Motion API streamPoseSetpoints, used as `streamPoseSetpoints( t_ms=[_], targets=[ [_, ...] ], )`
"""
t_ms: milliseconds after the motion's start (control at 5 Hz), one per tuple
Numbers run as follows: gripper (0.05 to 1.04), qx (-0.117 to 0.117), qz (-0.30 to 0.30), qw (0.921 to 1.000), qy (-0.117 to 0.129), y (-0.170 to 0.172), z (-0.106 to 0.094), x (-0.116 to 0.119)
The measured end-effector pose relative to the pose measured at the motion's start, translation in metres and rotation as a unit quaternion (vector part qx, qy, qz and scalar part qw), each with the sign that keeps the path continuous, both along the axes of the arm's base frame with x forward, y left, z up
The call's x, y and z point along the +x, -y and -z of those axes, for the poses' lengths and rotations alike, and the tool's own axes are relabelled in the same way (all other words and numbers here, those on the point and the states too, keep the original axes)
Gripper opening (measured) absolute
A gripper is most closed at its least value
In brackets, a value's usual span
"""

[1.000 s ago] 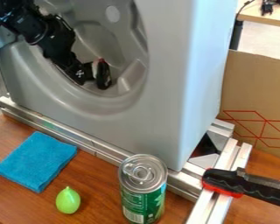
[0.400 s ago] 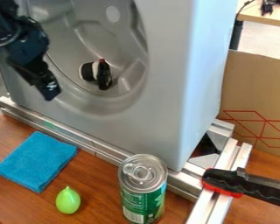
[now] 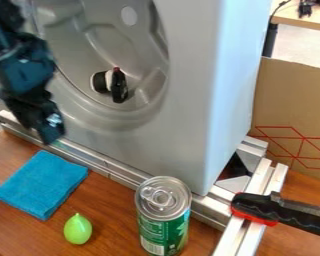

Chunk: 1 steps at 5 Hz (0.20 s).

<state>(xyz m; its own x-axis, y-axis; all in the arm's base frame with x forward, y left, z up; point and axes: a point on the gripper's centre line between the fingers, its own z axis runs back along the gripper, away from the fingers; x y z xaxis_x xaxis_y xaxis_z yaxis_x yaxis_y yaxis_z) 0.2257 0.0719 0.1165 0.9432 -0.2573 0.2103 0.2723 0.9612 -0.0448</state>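
Gripper (image 3: 50,136): at the left of the camera view, nearest to the blue cloth (image 3: 41,184); whether apart or together, cannot tell; nothing made out in its hold. Clock read from the gripper, 12 towards the view's top edge.

Blue cloth: at 6 o'clock, flat on the wooden surface (image 3: 109,215), roughly square, apparently folded. Judged light, soft, limp, not slippery or fragile; best taken by a pinch at a corner or folded edge.

Black-and-white item (image 3: 118,88): between 1 and 2 o'clock, within the rounded recess of the grey housing (image 3: 189,100). Judged fairly light; stiffness uncertain; likely best taken across the upright black part.

Green drop-shaped item (image 3: 77,230): between 5 and 6 o'clock, on the surface, narrow tip towards 12. Judged light and smooth, apt to roll; best taken around the widest part.

Can (image 3: 164,220): between 4 and 5 o'clock, upright, green-sided, with pull tab; contents hidden. Judged stiff, slippery, possibly heavy if full; best taken around the side wall.

Metal rails (image 3: 122,175): along the housing's foot. Black-and-red handled tool (image 3: 256,205): near 4 o'clock, over rails. Cardboard (image 3: 293,100): near 3 o'clock, beyond the housing.
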Motion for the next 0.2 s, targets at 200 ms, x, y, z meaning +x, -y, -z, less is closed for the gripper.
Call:
streamPoseSetpoints(
  t_ms=[200],
  targets=[
    [0.987, -0.009, 0.01, 0.9998, -0.013, 0.0231, -0.0019, -0.0092]
  ],
)
